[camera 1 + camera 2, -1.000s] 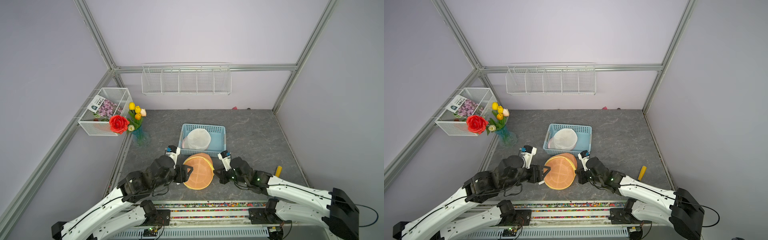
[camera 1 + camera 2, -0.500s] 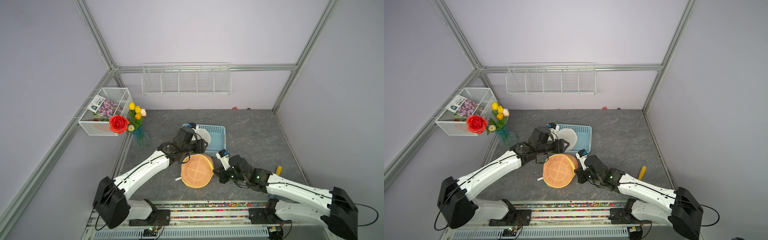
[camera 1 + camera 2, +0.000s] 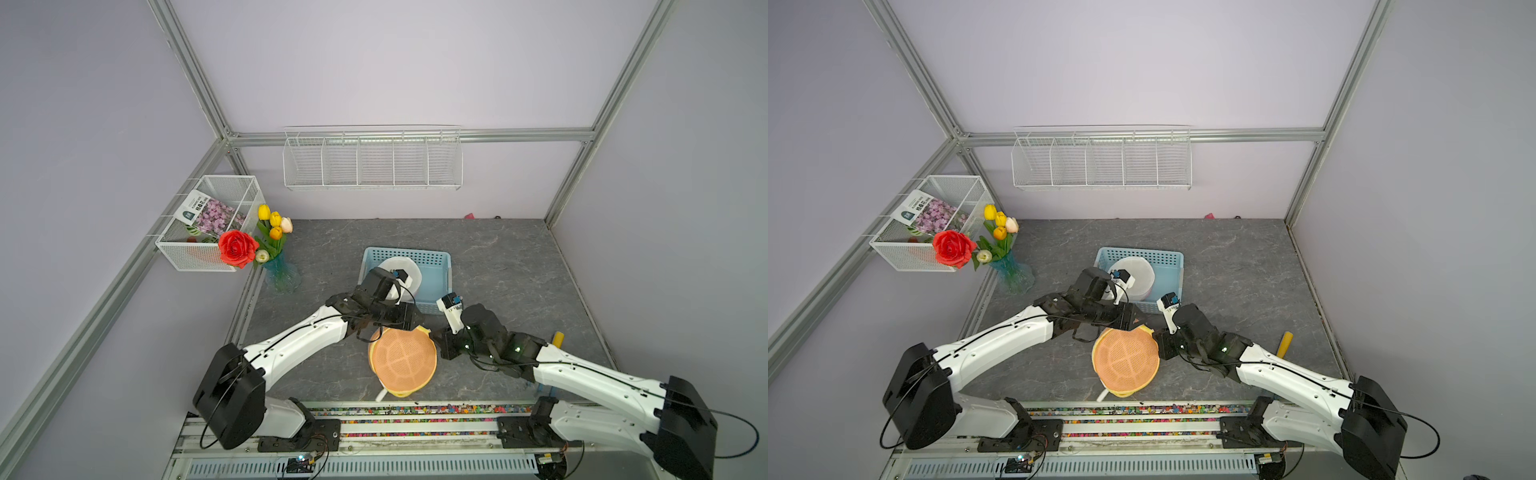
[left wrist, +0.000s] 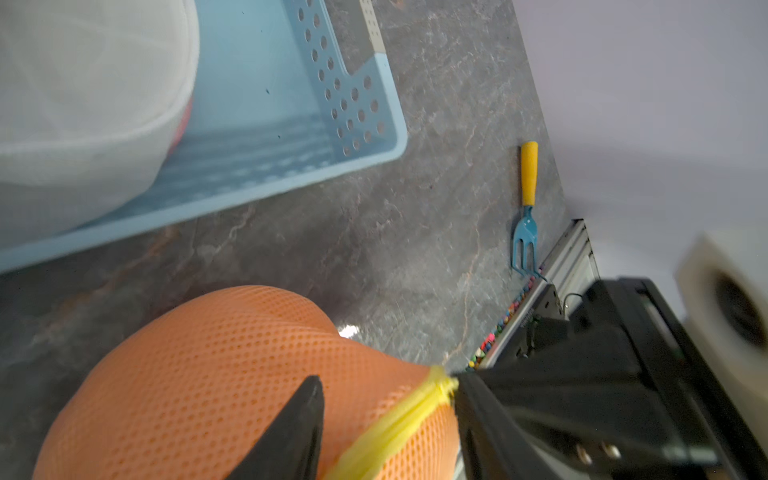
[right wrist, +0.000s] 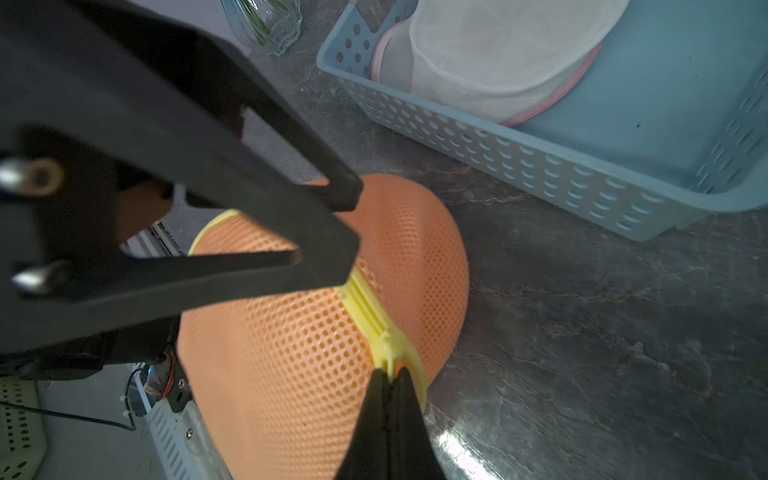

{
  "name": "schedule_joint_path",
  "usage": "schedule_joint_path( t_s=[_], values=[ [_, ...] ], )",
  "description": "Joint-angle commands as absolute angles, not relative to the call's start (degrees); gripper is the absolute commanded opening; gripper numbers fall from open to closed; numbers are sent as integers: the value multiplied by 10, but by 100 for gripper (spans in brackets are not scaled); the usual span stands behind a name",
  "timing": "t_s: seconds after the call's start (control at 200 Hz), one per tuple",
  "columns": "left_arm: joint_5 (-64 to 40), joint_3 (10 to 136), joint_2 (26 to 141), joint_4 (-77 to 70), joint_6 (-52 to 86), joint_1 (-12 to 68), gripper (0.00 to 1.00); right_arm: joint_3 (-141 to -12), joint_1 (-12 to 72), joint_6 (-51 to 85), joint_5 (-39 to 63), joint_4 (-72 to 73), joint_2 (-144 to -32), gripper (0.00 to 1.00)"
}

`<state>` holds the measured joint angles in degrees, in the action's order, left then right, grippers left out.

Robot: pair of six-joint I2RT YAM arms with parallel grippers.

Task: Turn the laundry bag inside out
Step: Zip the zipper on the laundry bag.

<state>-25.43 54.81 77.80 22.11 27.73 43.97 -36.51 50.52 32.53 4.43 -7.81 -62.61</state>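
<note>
The laundry bag (image 3: 402, 360) (image 3: 1124, 362) is a round orange mesh bag with yellow trim, held up over the grey table in front of the basket. My right gripper (image 5: 388, 374) (image 3: 438, 345) is shut on the yellow trim (image 5: 374, 316) at the bag's right edge. My left gripper (image 4: 386, 411) (image 3: 409, 323) reaches over the bag's far edge. Its jaws stand open, with the yellow trim (image 4: 399, 424) and a fold of mesh between them. One left finger (image 4: 299, 419) rests on the orange mesh.
A blue perforated basket (image 3: 440, 266) holding a white mesh bag (image 3: 409, 270) stands just behind the orange bag. A glass vase of tulips (image 3: 282, 276) is at the left. A yellow-handled blue fork (image 4: 527, 191) lies near the right edge. A bead-filled rail (image 3: 415, 411) runs along the front.
My left arm has swung from the bag's left side round to its far edge by the basket, and its jaws have narrowed a little. The right gripper has kept its hold.
</note>
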Motion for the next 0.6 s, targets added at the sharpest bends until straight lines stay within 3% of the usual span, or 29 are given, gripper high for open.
schedule_joint_path(
  t_s=[0.0, 0.325, 0.475, 0.595],
  values=[
    [-301, 526, 743, 196, 290, 442, 57, -375, 502, 329, 54, -60, -633, 0],
    [-248, 566, 807, 254, 257, 501, 52, -374, 501, 329, 60, -39, -638, 0],
    [-231, 579, 759, 255, 258, 501, 56, -389, 497, 313, 72, -47, -637, 0],
    [-141, 576, 709, 254, 272, 497, 60, -391, 496, 309, 79, -46, -637, 0]
  ],
)
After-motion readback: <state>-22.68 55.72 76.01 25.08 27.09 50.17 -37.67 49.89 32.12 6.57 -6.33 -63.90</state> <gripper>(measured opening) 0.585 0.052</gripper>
